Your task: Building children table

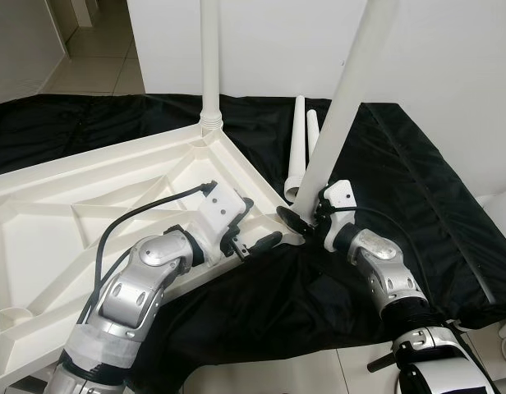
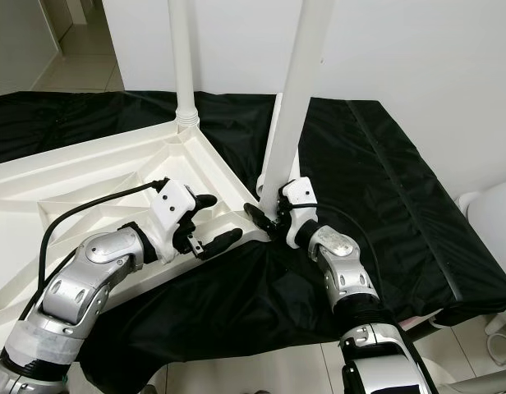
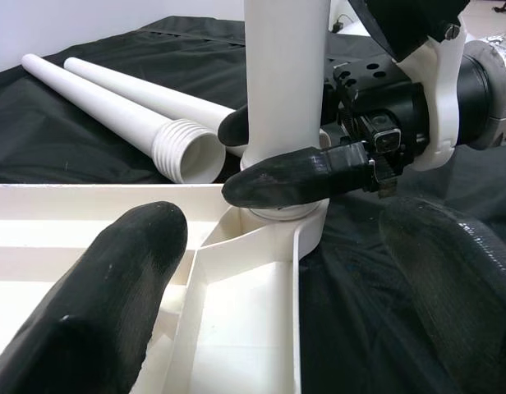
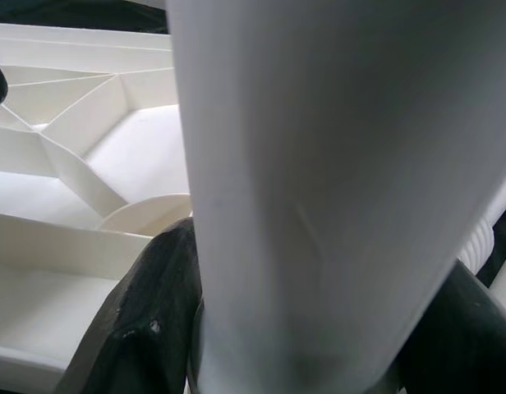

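A white ribbed table top (image 1: 89,189) lies upside down on a black cloth. One white leg (image 1: 210,57) stands upright in its far corner. My right gripper (image 1: 306,215) is shut on the base of a second leg (image 1: 345,98), which leans slightly in the near right corner socket (image 3: 279,220). Its black fingers (image 3: 294,176) wrap the leg just above the socket. My left gripper (image 2: 222,218) is open beside that corner, over the table top's rim, holding nothing. Two loose legs (image 1: 302,135) lie on the cloth behind.
The black cloth (image 1: 417,180) covers a low surface reaching to the white wall. Tiled floor (image 1: 97,57) shows at the far left and along the near edge. A white rounded object (image 2: 495,217) sits at the right edge.
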`<state>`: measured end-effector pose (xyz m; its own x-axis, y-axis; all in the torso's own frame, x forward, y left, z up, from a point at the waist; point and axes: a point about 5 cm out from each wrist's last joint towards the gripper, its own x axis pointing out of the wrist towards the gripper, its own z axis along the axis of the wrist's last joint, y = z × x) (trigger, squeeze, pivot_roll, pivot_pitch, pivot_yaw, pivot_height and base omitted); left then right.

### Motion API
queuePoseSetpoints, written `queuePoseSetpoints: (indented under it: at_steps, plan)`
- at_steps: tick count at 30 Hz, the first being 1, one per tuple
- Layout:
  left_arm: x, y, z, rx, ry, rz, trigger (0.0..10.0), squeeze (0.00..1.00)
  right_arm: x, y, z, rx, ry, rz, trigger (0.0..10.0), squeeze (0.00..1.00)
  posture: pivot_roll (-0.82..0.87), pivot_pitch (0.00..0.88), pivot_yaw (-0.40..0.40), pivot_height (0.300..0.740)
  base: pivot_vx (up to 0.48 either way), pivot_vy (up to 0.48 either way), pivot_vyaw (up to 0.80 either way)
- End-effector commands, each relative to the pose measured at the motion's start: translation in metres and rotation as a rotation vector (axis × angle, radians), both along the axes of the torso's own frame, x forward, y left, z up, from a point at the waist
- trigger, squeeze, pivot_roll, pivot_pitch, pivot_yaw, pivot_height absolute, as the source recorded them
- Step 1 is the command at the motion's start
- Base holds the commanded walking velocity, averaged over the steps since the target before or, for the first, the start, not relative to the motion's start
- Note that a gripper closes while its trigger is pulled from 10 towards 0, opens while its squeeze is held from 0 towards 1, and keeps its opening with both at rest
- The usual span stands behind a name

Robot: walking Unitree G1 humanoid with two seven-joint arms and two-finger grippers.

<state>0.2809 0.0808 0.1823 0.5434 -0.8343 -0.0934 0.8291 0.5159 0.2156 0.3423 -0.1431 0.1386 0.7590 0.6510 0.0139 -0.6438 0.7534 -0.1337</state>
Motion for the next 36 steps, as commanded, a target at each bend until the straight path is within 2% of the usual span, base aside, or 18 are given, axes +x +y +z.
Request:
queuePoseSetpoints:
  at_steps: [1, 3, 4, 10, 16, 17, 21, 23, 27, 30, 36]
  plan:
    - [0.001, -0.002, 0.002, -0.004, -0.004, 0.018, 10.0, 0.0, 0.001, -0.005, -0.001, 0.0, 0.008, -0.018, 3.3, 0.0, 0.05, 0.072, -0.039, 0.74, 0.0, 0.0, 0.0]
    - [0.001, -0.002, 0.002, -0.004, -0.004, 0.017, 10.0, 0.0, 0.0, -0.005, -0.002, -0.002, 0.008, -0.022, 3.3, 0.0, 0.05, 0.072, -0.039, 0.74, 0.0, 0.0, 0.0]
    - [0.001, -0.002, 0.002, -0.004, -0.004, 0.017, 10.0, 0.0, 0.0, -0.005, -0.003, 0.004, 0.014, -0.022, 10.0, 0.0, 0.05, 0.073, -0.039, 0.74, 0.0, 0.0, 0.0]
    - [0.001, -0.001, 0.002, -0.004, -0.003, 0.019, 10.0, 0.0, -0.005, 0.003, -0.004, 0.051, 0.025, -0.043, 10.0, 0.0, 0.05, 0.075, -0.043, 0.74, 0.0, 0.0, 0.0]
    - [0.0, -0.002, 0.001, -0.007, 0.001, 0.019, 10.0, 0.0, -0.008, 0.019, -0.004, 0.106, 0.053, -0.164, 10.0, 0.0, 0.04, 0.078, -0.048, 0.74, 0.0, 0.0, 0.0]
    - [0.0, -0.003, 0.0, -0.007, 0.002, 0.018, 10.0, 0.0, -0.009, 0.027, -0.002, 0.14, 0.059, -0.263, 10.0, 0.0, 0.04, 0.077, -0.048, 0.74, 0.0, 0.0, 0.0]
    - [-0.001, -0.003, 0.0, -0.007, 0.002, 0.014, 10.0, 0.0, -0.011, 0.033, -0.004, 0.141, 0.078, -0.394, 10.0, 0.0, 0.04, 0.074, -0.047, 0.74, 0.0, 0.0, 0.0]
    - [-0.001, -0.003, 0.0, -0.007, 0.003, 0.013, 10.0, 0.0, -0.012, 0.034, -0.004, 0.138, 0.08, -0.418, 10.0, 0.0, 0.04, 0.07, -0.045, 0.74, 0.0, 0.0, 0.0]
    - [-0.001, -0.005, -0.001, -0.006, 0.003, 0.003, 10.0, 0.0, -0.02, 0.039, -0.01, 0.196, 0.142, -0.678, 10.0, 0.0, 0.04, 0.063, -0.051, 0.74, 0.0, 0.0, 0.0]
    - [-0.001, -0.005, -0.001, -0.007, 0.001, 0.003, 10.0, 0.0, -0.027, 0.048, -0.009, 0.225, 0.143, -0.724, 10.0, 0.0, 0.04, 0.059, -0.055, 0.74, 0.0, 0.0, 0.0]
    - [-0.001, -0.005, -0.001, -0.01, 0.004, 0.002, 10.0, 0.0, -0.032, 0.059, -0.004, 0.261, 0.135, -0.681, 10.0, 0.0, 0.03, 0.058, -0.05, 0.74, 0.0, 0.0, 0.0]
